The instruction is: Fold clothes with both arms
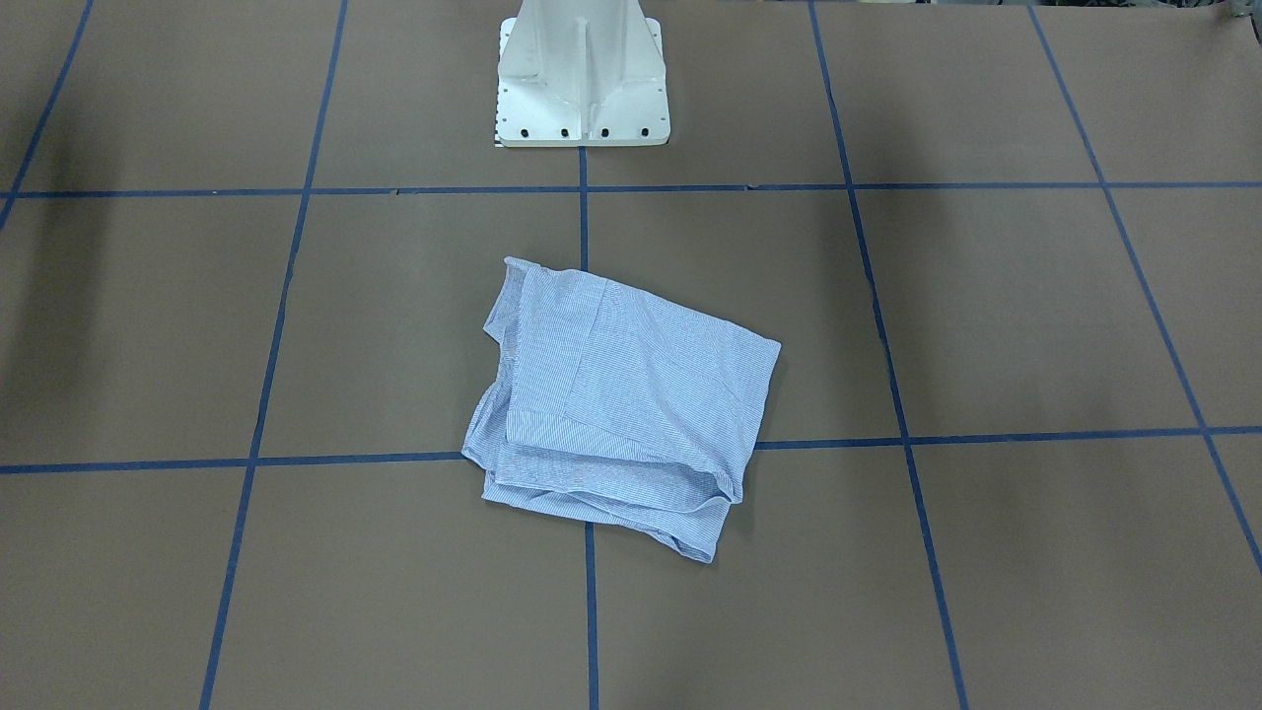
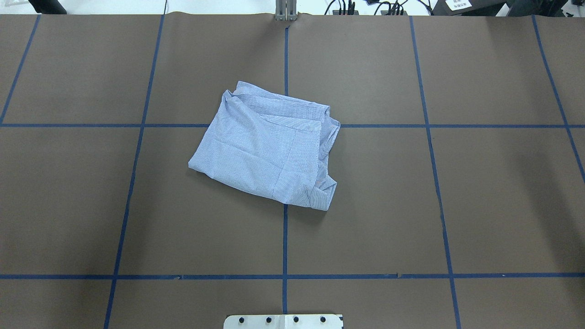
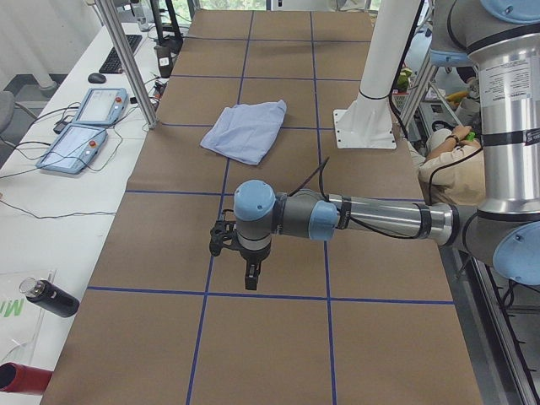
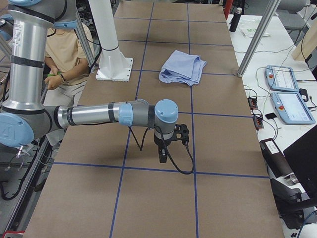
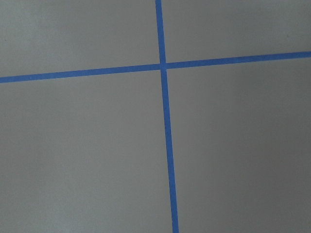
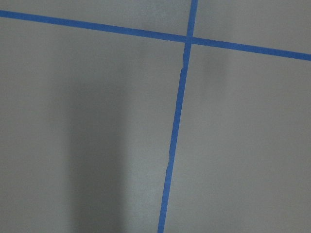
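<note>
The light blue striped shirt lies folded into a rough, slightly crooked rectangle at the middle of the brown table, with nothing holding it. It also shows in the overhead view and in both side views. My left gripper hangs over bare table far from the shirt, toward the table's left end. My right gripper hangs likewise toward the right end. Both show only in side views, so I cannot tell whether they are open or shut. The wrist views show only table and blue tape lines.
The white pedestal base stands behind the shirt. Metal posts rise at the table's far edge. Control pendants and a bottle lie on the side bench. A seated person is behind the robot.
</note>
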{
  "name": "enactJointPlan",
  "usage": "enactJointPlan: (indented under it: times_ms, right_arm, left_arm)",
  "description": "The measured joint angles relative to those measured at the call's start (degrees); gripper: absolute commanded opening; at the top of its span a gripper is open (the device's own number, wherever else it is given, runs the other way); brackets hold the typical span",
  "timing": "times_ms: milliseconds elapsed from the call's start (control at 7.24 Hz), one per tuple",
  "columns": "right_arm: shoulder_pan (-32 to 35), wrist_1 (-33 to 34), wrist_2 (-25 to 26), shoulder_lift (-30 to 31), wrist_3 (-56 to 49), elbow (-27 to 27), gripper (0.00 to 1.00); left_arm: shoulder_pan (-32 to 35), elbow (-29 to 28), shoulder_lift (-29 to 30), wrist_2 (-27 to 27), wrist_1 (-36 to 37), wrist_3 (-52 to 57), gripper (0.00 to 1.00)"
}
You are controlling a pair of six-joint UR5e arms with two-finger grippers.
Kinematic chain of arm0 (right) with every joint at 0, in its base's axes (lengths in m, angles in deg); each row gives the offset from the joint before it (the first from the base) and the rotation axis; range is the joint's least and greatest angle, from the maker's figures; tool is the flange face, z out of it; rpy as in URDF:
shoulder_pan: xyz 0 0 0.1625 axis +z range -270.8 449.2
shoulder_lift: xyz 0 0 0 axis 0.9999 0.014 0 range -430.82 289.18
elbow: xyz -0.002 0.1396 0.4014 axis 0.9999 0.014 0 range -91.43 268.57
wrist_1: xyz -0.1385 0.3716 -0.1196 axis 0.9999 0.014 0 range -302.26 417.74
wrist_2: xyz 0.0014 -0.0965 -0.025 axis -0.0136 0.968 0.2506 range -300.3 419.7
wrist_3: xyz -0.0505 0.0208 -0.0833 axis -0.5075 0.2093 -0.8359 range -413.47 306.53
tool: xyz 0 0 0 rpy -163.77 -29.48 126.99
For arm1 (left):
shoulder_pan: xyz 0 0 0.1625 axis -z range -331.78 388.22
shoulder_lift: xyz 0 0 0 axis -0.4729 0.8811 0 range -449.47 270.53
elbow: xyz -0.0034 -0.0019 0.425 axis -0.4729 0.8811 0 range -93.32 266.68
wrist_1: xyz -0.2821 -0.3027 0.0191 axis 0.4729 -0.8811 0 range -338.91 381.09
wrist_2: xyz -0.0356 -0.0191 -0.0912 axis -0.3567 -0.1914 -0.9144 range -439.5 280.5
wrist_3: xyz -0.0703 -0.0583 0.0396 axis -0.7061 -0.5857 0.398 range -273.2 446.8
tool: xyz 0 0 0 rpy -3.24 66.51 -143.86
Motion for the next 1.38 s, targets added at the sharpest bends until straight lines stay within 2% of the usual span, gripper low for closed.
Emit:
enactJointPlan:
  times_ms: [1381]
  right_arm:
    - [-0.17,-0.02,-0.04,-0.11,0.35,-1.06,1.0]
  left_arm:
    - [-0.08,-1.65,0.02,0.0,-0.15,0.1,1.0]
